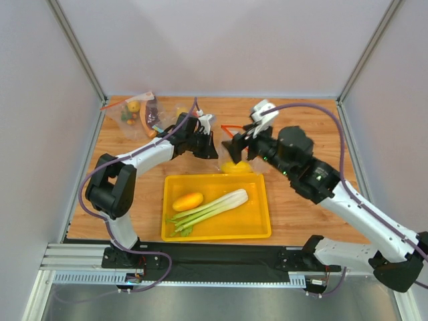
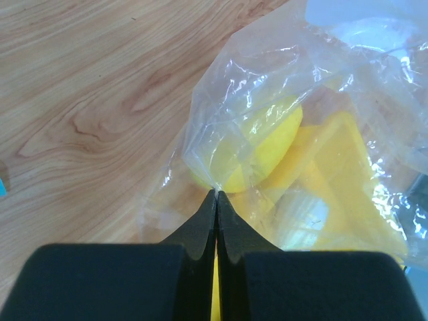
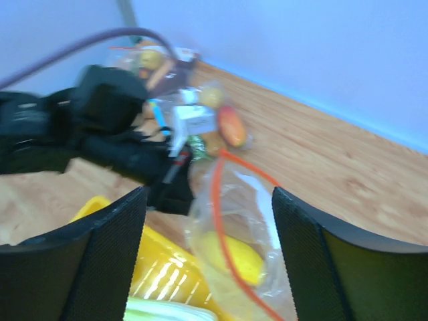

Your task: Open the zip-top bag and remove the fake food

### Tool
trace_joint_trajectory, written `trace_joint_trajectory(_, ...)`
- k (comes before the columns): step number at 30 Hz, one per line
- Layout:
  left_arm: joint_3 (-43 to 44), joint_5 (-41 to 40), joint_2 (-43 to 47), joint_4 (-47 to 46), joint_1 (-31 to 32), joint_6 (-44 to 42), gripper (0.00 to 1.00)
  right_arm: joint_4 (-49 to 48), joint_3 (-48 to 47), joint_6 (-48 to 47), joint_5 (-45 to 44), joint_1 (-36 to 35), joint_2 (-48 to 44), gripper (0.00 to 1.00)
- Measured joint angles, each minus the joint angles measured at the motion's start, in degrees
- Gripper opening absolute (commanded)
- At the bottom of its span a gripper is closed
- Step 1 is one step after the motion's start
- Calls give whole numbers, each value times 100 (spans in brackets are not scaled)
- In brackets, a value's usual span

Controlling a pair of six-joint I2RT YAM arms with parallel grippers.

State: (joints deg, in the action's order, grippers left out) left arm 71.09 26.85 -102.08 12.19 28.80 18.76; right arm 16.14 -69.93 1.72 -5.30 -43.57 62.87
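The zip-top bag (image 1: 229,138), clear with a red-orange zip strip, hangs between my two grippers just behind the yellow tray (image 1: 217,235). The yellow oval fruit (image 1: 235,166) lies inside it at the bottom. My left gripper (image 1: 211,148) is shut, pinching the bag's plastic (image 2: 216,192), with the yellow fruit (image 2: 261,140) right ahead of it. My right gripper (image 1: 239,148) is open; its fingers straddle the bag's open mouth (image 3: 221,200) and the fruit (image 3: 235,259) without touching. The orange fruit (image 1: 188,200) and the celery-like stalk (image 1: 210,209) lie in the tray.
Other clear bags with fake food lie at the table's back left (image 1: 137,112) and behind the left gripper (image 1: 180,112); they also show in the right wrist view (image 3: 217,117). Grey walls close in the wooden table (image 1: 301,127) on three sides.
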Motion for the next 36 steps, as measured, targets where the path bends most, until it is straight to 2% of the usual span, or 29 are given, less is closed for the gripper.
trace_joint_trajectory(4,0,-2,79,9,0,-2,0,-63,13,271,155,1058,433,65)
trace_joint_trajectory(10,0,-46,273,31,0,-35,0,-52,39,588,507,1530,1412,60)
trace_joint_trajectory(21,0,-46,308,46,0,-92,0,-50,295,717,793,1665,1556,57)
trace_joint_trajectory(30,0,-46,308,46,0,-94,0,118,695,765,1950,1668,1484,55)
trace_joint_trajectory(36,0,-46,308,48,0,-111,0,337,721,699,2374,1580,1569,55)
